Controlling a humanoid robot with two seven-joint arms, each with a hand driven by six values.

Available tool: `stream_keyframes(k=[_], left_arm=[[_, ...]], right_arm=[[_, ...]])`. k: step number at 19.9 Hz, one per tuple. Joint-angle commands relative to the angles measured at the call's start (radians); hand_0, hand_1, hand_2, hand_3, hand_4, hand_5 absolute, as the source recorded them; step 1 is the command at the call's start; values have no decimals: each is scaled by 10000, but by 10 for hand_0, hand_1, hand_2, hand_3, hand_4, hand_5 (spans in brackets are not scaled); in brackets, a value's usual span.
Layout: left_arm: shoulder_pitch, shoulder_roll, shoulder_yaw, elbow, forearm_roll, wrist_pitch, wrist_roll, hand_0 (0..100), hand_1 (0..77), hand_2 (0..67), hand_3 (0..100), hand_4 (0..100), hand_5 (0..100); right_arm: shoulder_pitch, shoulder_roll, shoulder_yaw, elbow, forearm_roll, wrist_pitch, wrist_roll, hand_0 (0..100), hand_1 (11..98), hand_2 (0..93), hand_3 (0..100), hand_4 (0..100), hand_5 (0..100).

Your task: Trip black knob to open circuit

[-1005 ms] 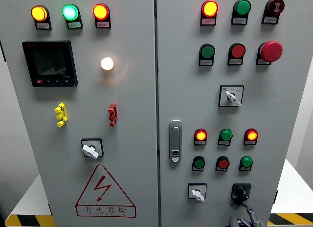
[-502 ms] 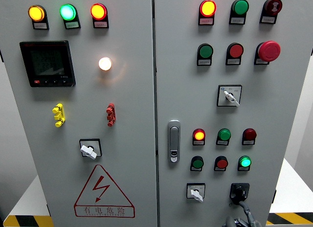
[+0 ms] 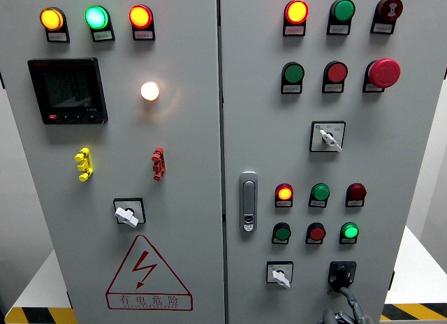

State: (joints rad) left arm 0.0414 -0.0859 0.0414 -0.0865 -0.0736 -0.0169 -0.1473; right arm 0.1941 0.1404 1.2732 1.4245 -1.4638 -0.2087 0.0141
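Risk first: my hand [image 3: 343,315] shows only as a grey sliver at the bottom edge, low right, so I can't judge my line to the knob well. Can't tell which arm it is, nor how far the fingers are spread or whether they hold anything.

Black knob [image 3: 341,275] sits just above the hand, bottom right of the right-hand door; contact unclear. A thin dark part runs from hand toward knob.

White selector [image 3: 280,274] just left of it: a sideways slip could nudge that instead. Over-twisting could shoot past the trip position.

Farther up: green lamp [image 3: 350,232] lit, red lamp [image 3: 283,193] lit, emergency stop [image 3: 384,72] well clear
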Motion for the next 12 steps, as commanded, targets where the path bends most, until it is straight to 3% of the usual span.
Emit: stream_keyframes(k=[1,3,6,8,12], left_arm=[[0,0,-15,-9,0,0,0,0,40,127,212,67,17],[0,0,0,6,0,0,0,0,40,127,212,67,17],[0,0,0,-9,0,0,0,0,40,127,212,67,17],[0,0,0,6,0,0,0,0,40,127,212,67,17],[0,0,0,6,0,0,0,0,40,127,212,67,17]], right_arm=[[-24,-85,76,-25,4,1,-3,751,473,58,673,701,827],[-24,-176,183,-41,4,1,13,751,472,59,672,700,827],[-54,-253,337,-41,19,1,-2,752,470,59,671,698,827],[-131,-376,383,-41,49,1,13,752,470,59,671,698,827],[-299,-499,491,-41,96,1,13,752,470,59,670,696,827]])
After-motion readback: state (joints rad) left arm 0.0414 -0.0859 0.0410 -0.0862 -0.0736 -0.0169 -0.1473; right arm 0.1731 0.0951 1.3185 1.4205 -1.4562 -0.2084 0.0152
